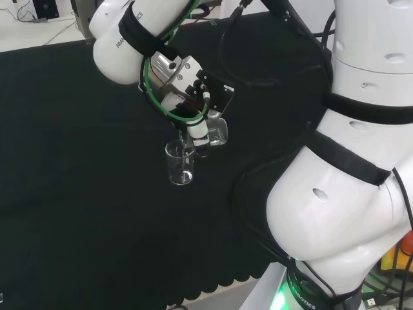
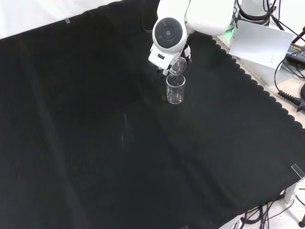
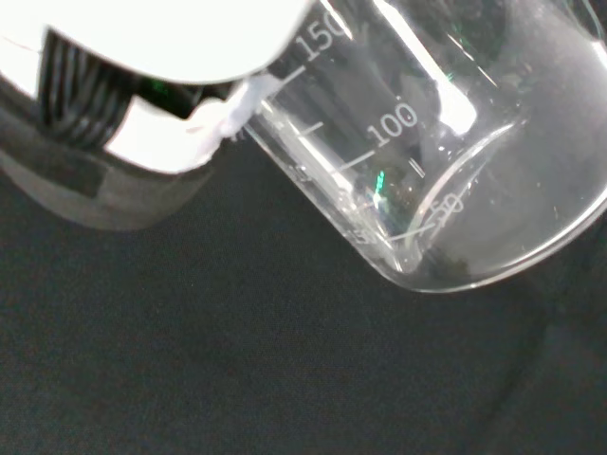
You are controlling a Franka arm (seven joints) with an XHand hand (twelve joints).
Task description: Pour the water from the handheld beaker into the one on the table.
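Hand (image 1: 193, 123) curls around tilted beaker (image 1: 216, 131). Head view: its mouth leans left over the standing beaker (image 1: 180, 163), which sits mid-cloth just below and left. Pour axis runs right-to-left, downward.

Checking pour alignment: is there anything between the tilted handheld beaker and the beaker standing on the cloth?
Nothing: in the front view the handheld beaker tilts directly above the standing beaker, with no object between them.

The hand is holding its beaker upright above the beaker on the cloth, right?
Not upright. In the head view the hand holds its beaker tipped over, mouth toward the beaker on the cloth. The wrist view shows the tilt too.
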